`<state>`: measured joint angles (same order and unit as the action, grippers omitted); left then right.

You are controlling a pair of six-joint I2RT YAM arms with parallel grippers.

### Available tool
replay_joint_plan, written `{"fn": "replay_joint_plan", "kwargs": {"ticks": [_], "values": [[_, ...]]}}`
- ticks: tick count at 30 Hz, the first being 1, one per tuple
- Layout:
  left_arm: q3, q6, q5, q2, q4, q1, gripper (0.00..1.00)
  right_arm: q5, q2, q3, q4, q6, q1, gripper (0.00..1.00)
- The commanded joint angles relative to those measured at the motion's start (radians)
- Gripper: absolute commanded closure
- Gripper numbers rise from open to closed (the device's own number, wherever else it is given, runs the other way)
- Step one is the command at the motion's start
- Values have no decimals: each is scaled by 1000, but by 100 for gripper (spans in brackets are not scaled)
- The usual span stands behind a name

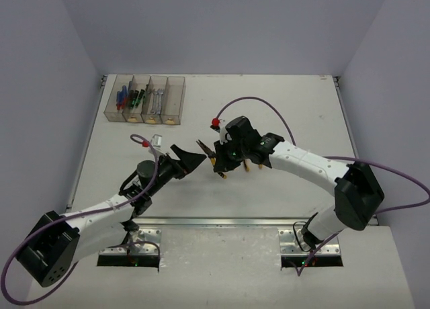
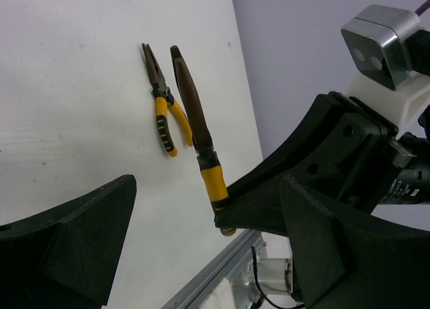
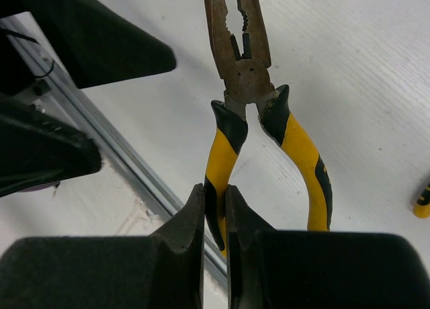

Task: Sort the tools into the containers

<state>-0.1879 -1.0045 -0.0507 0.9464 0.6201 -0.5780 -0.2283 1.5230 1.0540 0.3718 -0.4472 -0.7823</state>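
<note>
Pliers [image 3: 245,74]: tapered serrated metal nose, curved yellow-black handles.

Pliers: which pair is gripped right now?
The pliers pinched by one handle in the right pincer; the other pliers lie flat on the table.

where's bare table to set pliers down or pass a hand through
Bare table runs right of the containers to the far right edge, and along the left edge on their near side. Crowded mid-table: the right gripper holds pliers beside the open left gripper, a second pair lying there.
</note>
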Motion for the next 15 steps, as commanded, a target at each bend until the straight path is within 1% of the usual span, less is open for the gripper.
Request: {"fn": "replay_joint_plan", "kwargs": {"ticks": [1, 2, 5, 6, 10, 12, 14, 15], "values": [[-29, -51, 105, 72, 204, -37, 16, -93, -64, -1, -96, -40, -8, 100], [-44, -53, 116, 99, 204, -43, 19, -102, -70, -3, -101, -44, -10, 100], [-78, -71, 174, 156, 174, -55, 34, -112, -98, -5, -108, -51, -12, 100], [-88, -82, 185, 168, 158, -58, 38, -114, -102, -4, -108, -51, -16, 100], [-128, -97, 213, 218, 155, -66, 45, -123, -104, 6, -99, -39, -25, 100], [-152, -93, 214, 236, 159, -72, 46, -119, -102, 8, -100, -39, -33, 100], [-179, -89, 212, 260, 165, -84, 51, -114, -95, 12, -102, -38, -37, 100], [-186, -88, 212, 265, 167, -89, 56, -111, -89, 16, -103, -38, -35, 100]]}}
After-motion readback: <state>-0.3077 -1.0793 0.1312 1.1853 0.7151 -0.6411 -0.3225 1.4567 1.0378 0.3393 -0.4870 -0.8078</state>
